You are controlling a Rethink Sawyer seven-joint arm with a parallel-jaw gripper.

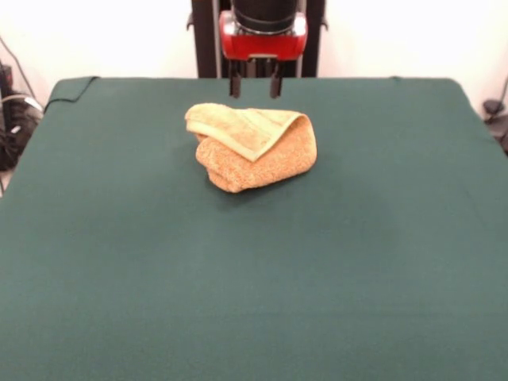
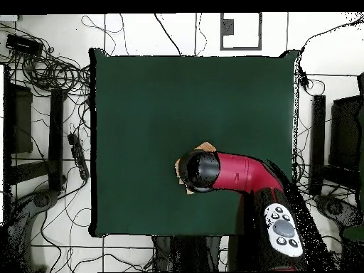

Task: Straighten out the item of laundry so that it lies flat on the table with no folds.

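The tan-orange towel [image 1: 252,146] lies bunched and folded over on itself on the dark green table [image 1: 254,270], toward the far middle. A lighter flap is folded across its top. My gripper [image 1: 254,84] hangs above the middle of the towel, its two dark fingers [image 1: 235,85] apart and empty. In the overhead view the red and black arm [image 2: 231,173] covers most of the towel; only small tan edges [image 2: 205,147] show beside the arm's black end.
The robot's pedestal [image 1: 258,36] stands at the table's far side. Cables and dark equipment [image 2: 43,71] lie on the floor around the table [image 2: 142,106]. A corner of the green cloth is turned up at the far left [image 1: 71,89].
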